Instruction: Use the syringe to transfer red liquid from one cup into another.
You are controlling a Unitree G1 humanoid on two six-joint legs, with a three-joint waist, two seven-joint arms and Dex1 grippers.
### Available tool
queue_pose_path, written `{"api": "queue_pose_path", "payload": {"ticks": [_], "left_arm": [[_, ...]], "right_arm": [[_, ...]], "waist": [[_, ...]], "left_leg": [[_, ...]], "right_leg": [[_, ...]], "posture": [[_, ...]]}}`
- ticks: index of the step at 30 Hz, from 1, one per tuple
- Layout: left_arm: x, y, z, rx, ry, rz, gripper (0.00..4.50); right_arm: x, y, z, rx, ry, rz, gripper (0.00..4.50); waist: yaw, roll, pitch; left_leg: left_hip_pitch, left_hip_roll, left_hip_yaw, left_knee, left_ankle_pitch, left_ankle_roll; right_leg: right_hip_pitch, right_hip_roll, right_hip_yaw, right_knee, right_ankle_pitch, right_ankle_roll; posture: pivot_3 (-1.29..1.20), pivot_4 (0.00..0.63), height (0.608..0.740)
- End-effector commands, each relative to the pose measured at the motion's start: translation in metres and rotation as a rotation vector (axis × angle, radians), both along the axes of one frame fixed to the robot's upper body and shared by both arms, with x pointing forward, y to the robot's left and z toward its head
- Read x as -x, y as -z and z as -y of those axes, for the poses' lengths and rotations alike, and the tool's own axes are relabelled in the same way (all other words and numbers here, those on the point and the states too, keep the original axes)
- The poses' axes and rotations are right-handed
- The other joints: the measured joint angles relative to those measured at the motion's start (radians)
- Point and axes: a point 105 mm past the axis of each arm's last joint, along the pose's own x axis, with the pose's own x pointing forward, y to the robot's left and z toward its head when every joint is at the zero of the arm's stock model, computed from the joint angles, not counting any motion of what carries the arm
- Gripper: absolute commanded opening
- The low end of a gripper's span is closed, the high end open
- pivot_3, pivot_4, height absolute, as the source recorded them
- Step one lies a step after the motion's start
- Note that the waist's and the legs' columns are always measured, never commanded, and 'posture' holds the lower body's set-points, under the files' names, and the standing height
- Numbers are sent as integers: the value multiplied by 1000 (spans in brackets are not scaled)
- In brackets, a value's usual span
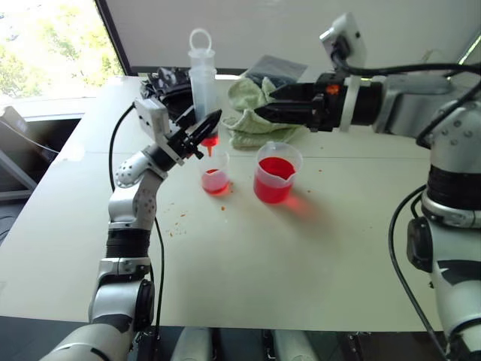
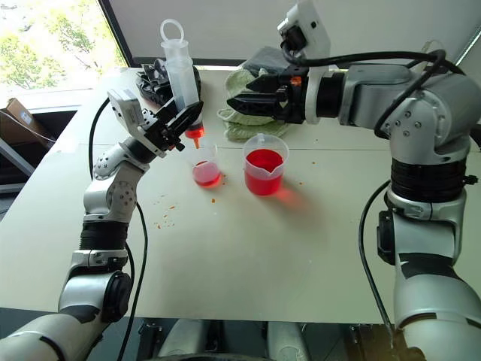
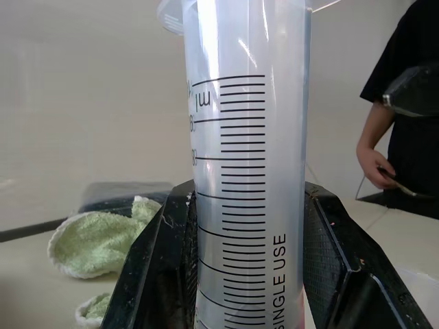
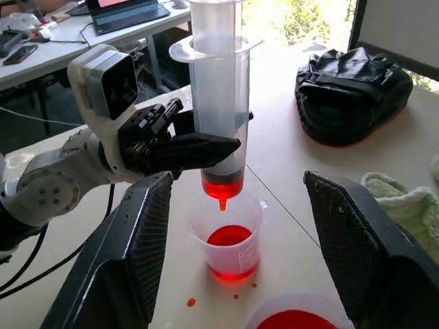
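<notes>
Left pincer (image 2: 183,125): clenched on the large clear plastic syringe (image 2: 180,71), held upright so its orange-red tip hangs just above the small narrow clear cup (image 2: 205,167).
Right pincer (image 2: 239,102): released, near the barrel at its 3 o'clock.
Spouted clear beaker of red liquid (image 2: 264,165): just beside the cup, at 3 o'clock.
Surface: pale table (image 2: 248,256), red drips; green towel (image 2: 248,124) at 12 o'clock.
Room: windows; a person standing.

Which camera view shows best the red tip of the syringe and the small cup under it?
The right wrist view: the syringe tip hangs directly above the small cup, unobstructed. Both eye views show them smaller, from farther away. The left wrist view shows the syringe barrel between the left gripper's fingers.
</notes>
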Motion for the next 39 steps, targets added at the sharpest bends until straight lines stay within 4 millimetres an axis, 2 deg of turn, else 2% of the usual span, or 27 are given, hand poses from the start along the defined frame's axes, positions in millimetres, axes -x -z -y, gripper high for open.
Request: {"api": "queue_pose_path", "payload": {"ticks": [1, 5, 8, 14, 19, 35, 38, 39], "left_arm": [[4, -3, 1, -20, 2, 41, 1391], [6, 3, 3, -34, 9, 34, 1391], [7, 6, 4, -38, 13, 30, 1391], [8, 9, 5, -42, 15, 23, 1391], [8, 10, 4, -43, 7, 22, 1391], [5, 13, -1, -46, -21, 21, 1391], [3, 15, -1, -51, -27, 22, 1391], [3, 15, -2, -50, -31, 22, 1391]], "right_arm": [[-2, -28, -8, -45, 9, 77, 3175], [-12, -46, -23, -98, 18, 109, 3175], [-20, -51, -36, -111, 27, 126, 3175], [-25, -53, -56, -131, 7, 142, 3175], [-28, -48, -72, -137, -22, 125, 3175], [-36, -46, -94, -141, -43, 115, 3175], [-37, -46, -98, -140, -53, 114, 2407], [-37, -45, -99, -140, -58, 113, 1807]], "waist": [[0, 0, 0], [-1, 0, 0], [-1, 0, 0], [-3, 0, 0], [-5, 0, 0], [-28, 0, 0], [-31, 0, 0], [-31, 0, 0]], "left_leg": [[0, 0, 0, 0, 0, 0], [0, 0, 0, 0, 0, 0], [0, 0, 0, 0, 0, 0], [0, 0, 0, 0, 0, 0], [0, 0, 0, 0, 0, 0], [0, 0, 0, -1, 0, 0], [0, 0, 0, -1, 0, -1], [0, 0, 0, -1, 0, -1]], "right_leg": [[0, 0, 0, 0, 0, 0], [0, 0, 0, 0, 0, 0], [0, 0, 0, 0, 0, 0], [0, 0, -1, 0, 0, 0], [0, 0, -1, 1, 0, 0], [0, 0, -1, 1, 0, 0], [0, 0, -2, 1, 0, 0], [0, 0, -2, 1, 0, 0]], "posture": [[0, 150, 711], [0, 150, 711], [0, 150, 711], [0, 150, 711], [0, 150, 711], [0, 150, 711], [0, 150, 711], [0, 150, 711]]}}
